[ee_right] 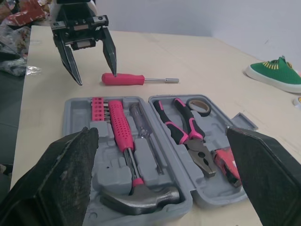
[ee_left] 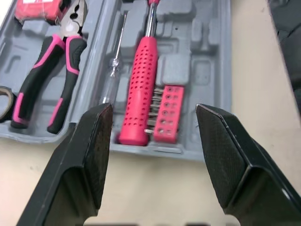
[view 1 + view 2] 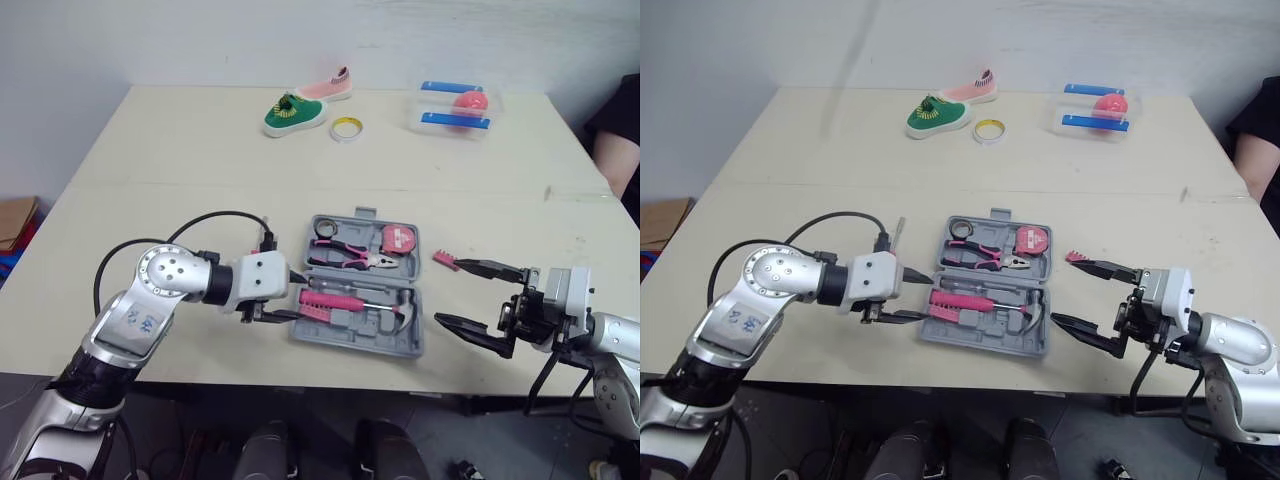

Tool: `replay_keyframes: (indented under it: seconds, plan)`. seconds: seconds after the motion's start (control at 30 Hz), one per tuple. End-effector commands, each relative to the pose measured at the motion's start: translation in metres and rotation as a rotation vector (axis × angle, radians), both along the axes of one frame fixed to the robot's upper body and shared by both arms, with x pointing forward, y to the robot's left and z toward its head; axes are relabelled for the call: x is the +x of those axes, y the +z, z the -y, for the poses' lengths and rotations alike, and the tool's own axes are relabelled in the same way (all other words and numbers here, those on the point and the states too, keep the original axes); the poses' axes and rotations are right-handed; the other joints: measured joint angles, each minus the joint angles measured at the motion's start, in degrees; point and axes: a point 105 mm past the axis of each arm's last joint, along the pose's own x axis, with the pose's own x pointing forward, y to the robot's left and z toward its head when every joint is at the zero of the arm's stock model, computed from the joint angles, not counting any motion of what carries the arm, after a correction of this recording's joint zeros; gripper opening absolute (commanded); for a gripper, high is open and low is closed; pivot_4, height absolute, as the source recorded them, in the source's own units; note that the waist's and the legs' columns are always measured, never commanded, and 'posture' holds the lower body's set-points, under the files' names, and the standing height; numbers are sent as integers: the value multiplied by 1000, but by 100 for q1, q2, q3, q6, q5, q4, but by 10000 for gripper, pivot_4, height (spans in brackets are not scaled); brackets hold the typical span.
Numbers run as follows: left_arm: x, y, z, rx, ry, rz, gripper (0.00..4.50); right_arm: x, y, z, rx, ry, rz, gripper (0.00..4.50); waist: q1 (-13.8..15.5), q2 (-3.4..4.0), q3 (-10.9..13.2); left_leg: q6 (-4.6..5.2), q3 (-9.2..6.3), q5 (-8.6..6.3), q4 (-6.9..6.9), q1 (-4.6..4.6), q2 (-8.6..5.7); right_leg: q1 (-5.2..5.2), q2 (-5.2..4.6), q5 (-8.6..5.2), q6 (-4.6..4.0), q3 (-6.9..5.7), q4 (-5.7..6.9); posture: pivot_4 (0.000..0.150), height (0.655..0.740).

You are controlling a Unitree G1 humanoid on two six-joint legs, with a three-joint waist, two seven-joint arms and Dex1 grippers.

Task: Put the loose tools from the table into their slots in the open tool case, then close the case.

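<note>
On the beige table (image 3: 200, 150), towards its near edge, the grey tool case (image 3: 350, 340) lies open and flat, both halves facing up. At the case's left edge the left gripper (image 3: 300, 297) hangs low with its two black fingers half open and nothing between them, its tips level with the case's near half. Off the case's right side the right gripper (image 3: 451, 290) is spread wide and empty. In the near half of the case sit the hammer (image 1: 123, 134) and, beside its handle, a pink bit strip (image 2: 168, 113); the far half holds the pliers (image 3: 350, 257) and a tape measure (image 3: 400, 240). A pink-handled screwdriver (image 1: 124, 79) lies loose on the table just left of the case. A small pink piece (image 3: 445, 260) lies to the case's right, at the tip of one right finger.
</note>
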Motion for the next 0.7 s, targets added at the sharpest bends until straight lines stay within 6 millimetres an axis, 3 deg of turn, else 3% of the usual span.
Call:
replay_keyframes:
  seconds: [0.03,0.13,0.7]
  plan:
    - [5,3,-7,-102,37,-17,10824,-2,3,2,9,10,34,45000,15,-1,1,0,0,0,1,0,0,0,0,0,0,-1,1,1500,7400]
    - [8,-11,-3,-92,34,-21,263,-3,1,5,4,13,34,45000,26,-1,1,0,-1,0,2,1,-1,1,-1,0,1,-4,2,1500,7400]
    - [13,-58,-2,101,66,-117,263,-4,2,10,1,-11,43,45000,18,2,-2,-2,-1,-3,0,11,0,8,-5,0,1,-2,1,1500,7400]
